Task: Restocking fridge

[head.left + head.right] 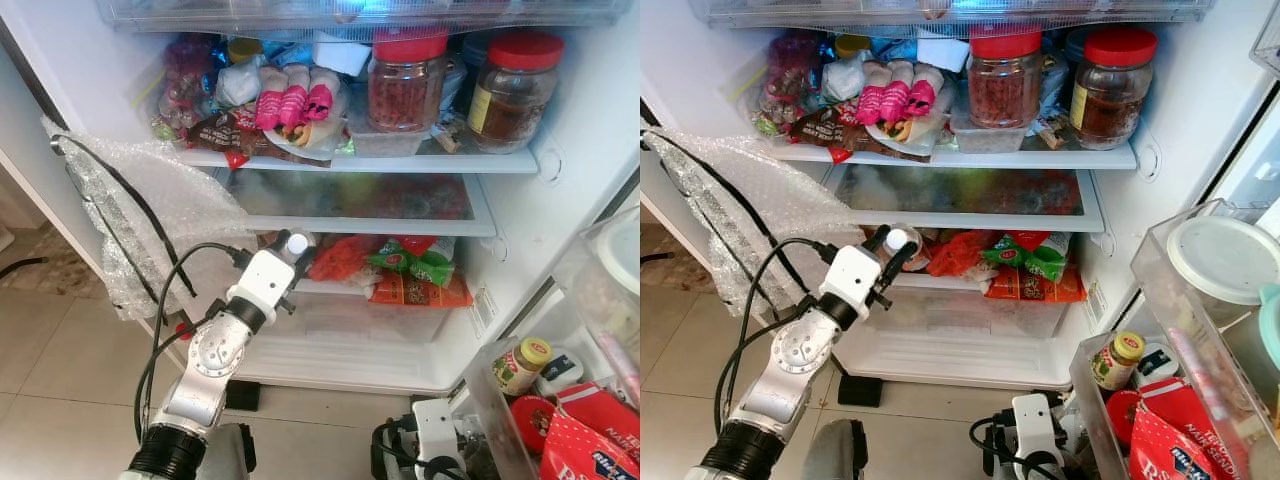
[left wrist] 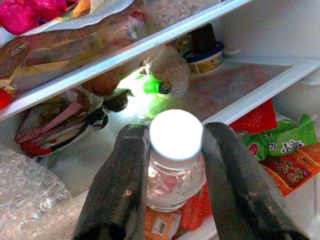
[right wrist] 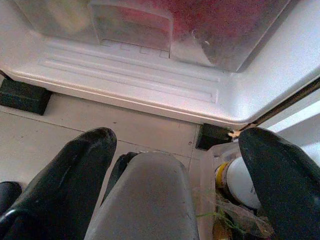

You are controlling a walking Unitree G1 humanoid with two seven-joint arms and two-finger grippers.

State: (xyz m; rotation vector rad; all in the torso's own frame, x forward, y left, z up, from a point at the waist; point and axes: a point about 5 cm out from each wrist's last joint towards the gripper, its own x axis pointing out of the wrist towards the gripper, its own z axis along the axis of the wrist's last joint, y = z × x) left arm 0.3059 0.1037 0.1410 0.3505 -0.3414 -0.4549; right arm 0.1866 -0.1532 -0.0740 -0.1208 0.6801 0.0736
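Two red-lidded jars (image 1: pixel 405 80) top the open fridge (image 1: pixel 560 150), shelves crammed w/ snack packs (image 1: pixel 420 290). Left gripper (image 2: pixel 175 165), reaching to the lower shelf's front edge beside bubble wrap (image 1: pixel 160 215), is clamped on a small clear bottle (image 2: pixel 172 175) w/ white cap. Right gripper (image 3: pixel 177 150) hangs low nr the floor, fingers spread wide, holding nothing.

We record a home kitchen. An open household fridge (image 1: pixel 590 120) stands on a tiled floor (image 1: pixel 50 350), its shelves crowded with red-lidded jars (image 1: pixel 408 80), wrapped snacks and sauce packets (image 1: pixel 415 290); door bins hold condiments.
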